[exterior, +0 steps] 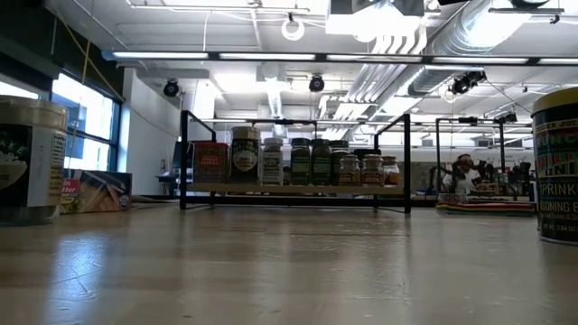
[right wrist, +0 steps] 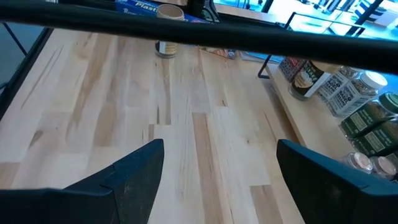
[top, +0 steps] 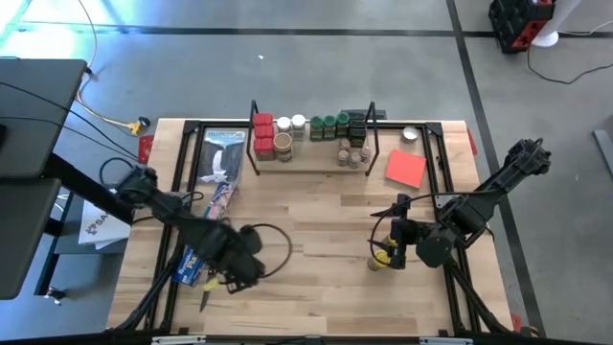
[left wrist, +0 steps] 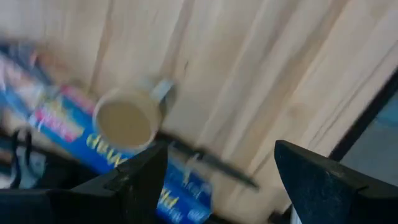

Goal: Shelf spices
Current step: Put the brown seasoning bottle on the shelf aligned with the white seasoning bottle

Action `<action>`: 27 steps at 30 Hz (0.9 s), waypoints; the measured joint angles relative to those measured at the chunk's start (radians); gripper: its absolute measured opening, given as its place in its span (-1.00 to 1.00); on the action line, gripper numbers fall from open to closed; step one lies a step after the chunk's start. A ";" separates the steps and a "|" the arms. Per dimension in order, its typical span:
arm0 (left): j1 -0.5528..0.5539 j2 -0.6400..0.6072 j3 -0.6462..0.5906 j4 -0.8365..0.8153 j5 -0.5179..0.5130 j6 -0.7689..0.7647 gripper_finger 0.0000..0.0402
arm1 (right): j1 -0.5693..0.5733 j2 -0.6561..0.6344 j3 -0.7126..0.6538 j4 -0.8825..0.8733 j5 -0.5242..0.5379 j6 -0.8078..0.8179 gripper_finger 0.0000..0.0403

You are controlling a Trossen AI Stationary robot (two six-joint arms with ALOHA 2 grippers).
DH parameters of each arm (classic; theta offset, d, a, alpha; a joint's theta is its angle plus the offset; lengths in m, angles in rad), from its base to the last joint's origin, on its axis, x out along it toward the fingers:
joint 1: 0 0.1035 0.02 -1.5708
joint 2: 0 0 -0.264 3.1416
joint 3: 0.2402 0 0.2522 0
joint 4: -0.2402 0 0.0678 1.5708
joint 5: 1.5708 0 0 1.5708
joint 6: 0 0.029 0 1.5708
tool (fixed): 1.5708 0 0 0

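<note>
Your shelf [top: 311, 165] holds spice jars [top: 330, 125] in rows. Your left gripper [left wrist: 214, 180] hangs part open near a tan-lidded jar [left wrist: 126, 120], gripping nothing; your right gripper [right wrist: 217, 180] is wide open, empty.

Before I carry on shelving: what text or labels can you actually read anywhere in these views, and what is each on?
"PRINK" above "ONING", both cut off: yellow-lidded jar at the low view's right edge.
"Plast", cut off: blue plastic-wrap box, right wrist view.
"Wrap", blurred: the same box, left wrist view.
"SA", rest hidden: white sheet off the table's left side.
Labels on the spices on the shelf: too small to read.
</note>
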 joint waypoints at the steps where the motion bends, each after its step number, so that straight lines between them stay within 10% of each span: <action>1: -0.006 -0.026 -0.042 -0.003 0.010 -0.015 0.44 | 0.000 0.000 0.000 0.000 0.000 -0.004 0.52; 13: 0.010 -0.263 -0.451 0.095 0.010 0.292 0.44 | 0.000 0.000 0.000 0.001 0.000 0.007 0.52; 27: 0.157 -0.270 -0.627 0.222 0.034 0.505 0.44 | 0.000 0.000 0.000 0.021 0.000 0.050 0.52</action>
